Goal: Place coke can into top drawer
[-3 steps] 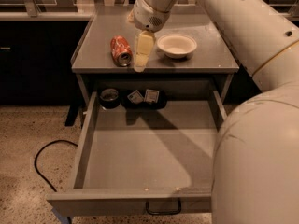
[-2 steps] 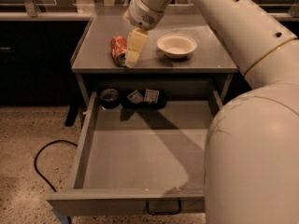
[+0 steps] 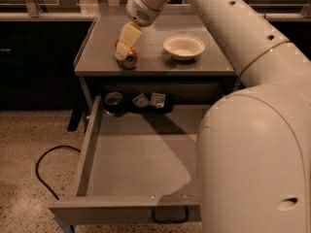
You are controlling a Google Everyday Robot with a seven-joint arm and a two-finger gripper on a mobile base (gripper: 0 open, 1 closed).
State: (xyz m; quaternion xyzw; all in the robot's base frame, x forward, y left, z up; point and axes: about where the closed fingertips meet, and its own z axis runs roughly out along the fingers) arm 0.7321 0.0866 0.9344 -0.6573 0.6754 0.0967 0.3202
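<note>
The coke can [image 3: 129, 60] lies on its side on the grey cabinet's flat top [image 3: 155, 62], at the left front, silver end facing me. My gripper [image 3: 124, 46] hangs from the white arm directly over the can, still clear above it and hiding most of it. The top drawer [image 3: 90, 147] stands pulled far out below the cabinet top, its dark wire handle [image 3: 169, 217] at the front.
A white bowl [image 3: 183, 46] sits on the cabinet top right of the can. At the drawer's back lie a dark round object [image 3: 113, 101] and two small packets [image 3: 141, 100]. A black cable [image 3: 43, 165] loops on the floor at left. My arm's bulky white body [image 3: 252, 154] fills the right.
My gripper has moved left from between the can and the bowl to right over the can. The can, bowl and drawer have not moved.
</note>
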